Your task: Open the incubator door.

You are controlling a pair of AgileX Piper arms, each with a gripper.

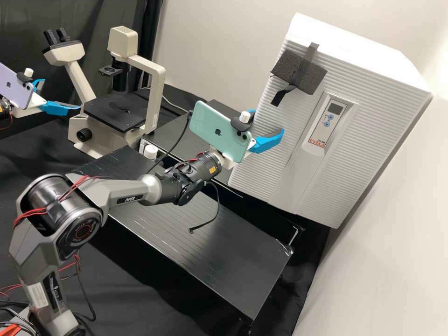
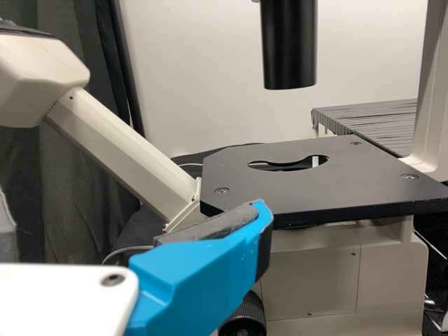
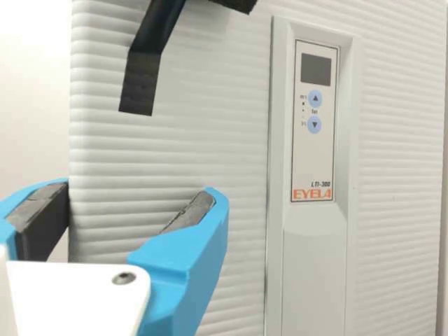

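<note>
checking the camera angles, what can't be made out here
- Incubator inside: hidden by closed door, high view
- Door surface under dark pad: covered, high view
- Most of left arm: cut off by left edge, high view
- Black tube top: cut off by upper edge, left wrist view

Light falls from above in the high view: the incubator [image 1: 359, 51] glares near white on top, its front greyer, and the wall [image 1: 436, 60] glows at upper right. Pale glints streak the board [image 1: 233, 266]; the cloth [image 1: 149, 289] lies in deep shadow. Of the 2 wrist views, the left is softly lit, its curtain [image 2: 77, 203] dim; the right is bright, the wall almost white.
</note>
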